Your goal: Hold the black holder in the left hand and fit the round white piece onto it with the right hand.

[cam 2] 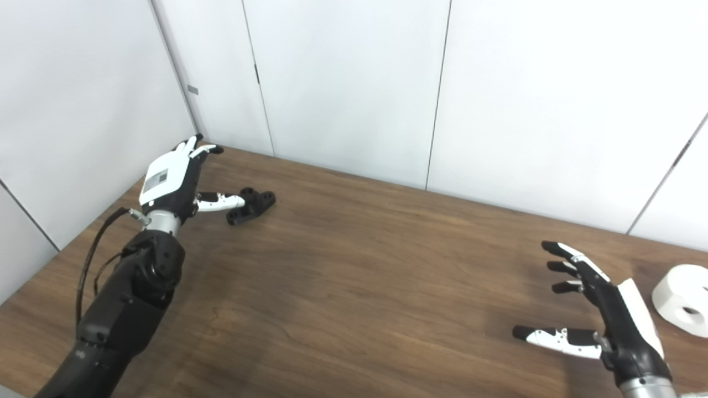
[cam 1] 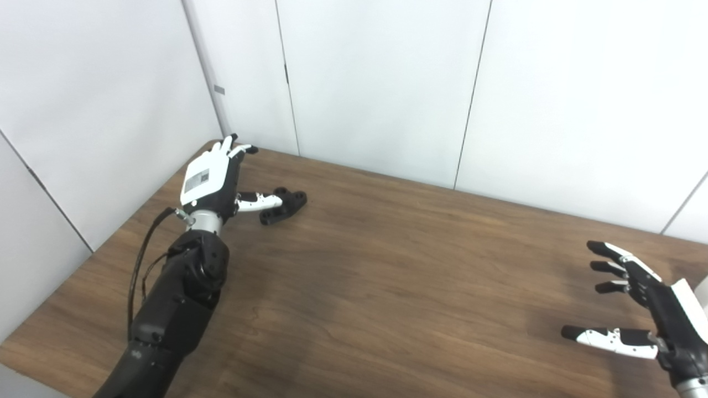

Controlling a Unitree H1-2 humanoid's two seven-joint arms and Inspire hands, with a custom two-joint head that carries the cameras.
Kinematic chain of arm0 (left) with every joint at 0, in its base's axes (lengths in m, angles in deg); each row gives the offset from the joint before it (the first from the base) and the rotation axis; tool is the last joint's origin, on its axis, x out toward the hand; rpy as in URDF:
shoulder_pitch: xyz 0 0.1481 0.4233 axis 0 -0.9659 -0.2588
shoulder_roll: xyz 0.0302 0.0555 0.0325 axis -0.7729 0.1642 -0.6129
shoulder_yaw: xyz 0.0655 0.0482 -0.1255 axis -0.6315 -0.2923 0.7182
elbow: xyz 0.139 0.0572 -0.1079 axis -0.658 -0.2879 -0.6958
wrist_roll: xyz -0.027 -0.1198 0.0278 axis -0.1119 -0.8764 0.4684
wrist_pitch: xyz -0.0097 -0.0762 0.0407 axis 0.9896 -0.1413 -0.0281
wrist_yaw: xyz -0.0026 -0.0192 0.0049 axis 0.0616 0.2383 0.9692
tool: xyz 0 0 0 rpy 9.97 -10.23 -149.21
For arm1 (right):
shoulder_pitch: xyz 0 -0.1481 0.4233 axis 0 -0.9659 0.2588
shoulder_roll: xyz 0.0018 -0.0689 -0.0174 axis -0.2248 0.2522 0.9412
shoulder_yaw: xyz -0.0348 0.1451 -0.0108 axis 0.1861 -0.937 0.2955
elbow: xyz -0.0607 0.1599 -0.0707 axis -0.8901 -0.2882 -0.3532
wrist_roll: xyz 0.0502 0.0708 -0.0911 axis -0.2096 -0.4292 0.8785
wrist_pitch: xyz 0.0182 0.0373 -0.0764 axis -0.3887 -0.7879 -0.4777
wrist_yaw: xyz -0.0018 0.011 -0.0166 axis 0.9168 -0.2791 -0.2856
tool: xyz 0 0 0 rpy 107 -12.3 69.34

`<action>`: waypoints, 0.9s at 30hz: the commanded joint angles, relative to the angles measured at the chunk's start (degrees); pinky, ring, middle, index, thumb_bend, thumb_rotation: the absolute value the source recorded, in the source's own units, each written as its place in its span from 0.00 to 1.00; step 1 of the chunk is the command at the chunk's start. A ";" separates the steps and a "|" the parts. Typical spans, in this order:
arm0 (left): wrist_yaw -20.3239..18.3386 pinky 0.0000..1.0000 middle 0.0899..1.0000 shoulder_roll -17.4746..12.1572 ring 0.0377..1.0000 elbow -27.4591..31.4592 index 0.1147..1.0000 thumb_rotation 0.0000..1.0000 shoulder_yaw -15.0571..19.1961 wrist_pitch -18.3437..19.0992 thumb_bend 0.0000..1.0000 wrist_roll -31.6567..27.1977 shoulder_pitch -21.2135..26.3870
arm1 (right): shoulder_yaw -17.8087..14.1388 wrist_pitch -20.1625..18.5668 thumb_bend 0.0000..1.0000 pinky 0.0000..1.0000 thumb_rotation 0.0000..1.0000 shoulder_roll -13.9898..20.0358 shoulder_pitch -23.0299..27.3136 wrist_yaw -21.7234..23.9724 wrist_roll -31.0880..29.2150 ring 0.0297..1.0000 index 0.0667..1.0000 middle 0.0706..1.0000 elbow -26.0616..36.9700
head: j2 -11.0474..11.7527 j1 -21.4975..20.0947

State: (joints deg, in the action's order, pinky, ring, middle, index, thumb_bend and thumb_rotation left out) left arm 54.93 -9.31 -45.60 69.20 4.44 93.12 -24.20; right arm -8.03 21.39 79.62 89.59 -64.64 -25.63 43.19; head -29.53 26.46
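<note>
Left hand [cam 1: 213, 179], fingers spread, holds thumb above the black holder [cam 1: 284, 205] at the counter [cam 1: 387, 276] ten o'clock. Right hand [cam 2: 605, 315], spread and empty, sits beside the white piece [cam 2: 683, 300] at four o'clock. Risk: thumb may push the holder away rather than grasp it.

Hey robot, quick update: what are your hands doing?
Left hand open beside black holder. Right hand open, empty, left of round white piece. Nothing between.
</note>
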 commanded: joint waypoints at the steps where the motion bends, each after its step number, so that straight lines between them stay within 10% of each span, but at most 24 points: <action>1: 1.19 1.00 1.00 -2.51 1.00 0.46 0.82 0.43 -0.11 -1.55 1.00 0.03 1.27 | -0.70 1.16 0.71 0.64 0.07 0.97 1.83 -0.48 -0.33 0.78 0.81 0.85 1.84 | 0.13 -0.07; 27: -0.24 1.00 1.00 -2.41 1.00 -5.18 0.83 0.45 -4.23 -2.52 1.00 -3.31 1.22 | -1.59 0.13 0.58 0.59 0.07 2.26 1.10 0.31 -0.79 0.76 0.81 0.85 3.76 | 0.47 -0.45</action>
State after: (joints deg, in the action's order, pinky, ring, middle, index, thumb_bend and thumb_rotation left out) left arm 52.84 -9.64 -51.16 64.77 2.90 88.98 -24.77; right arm -9.07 20.78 81.21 89.54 -63.85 -26.20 44.70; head -29.00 26.02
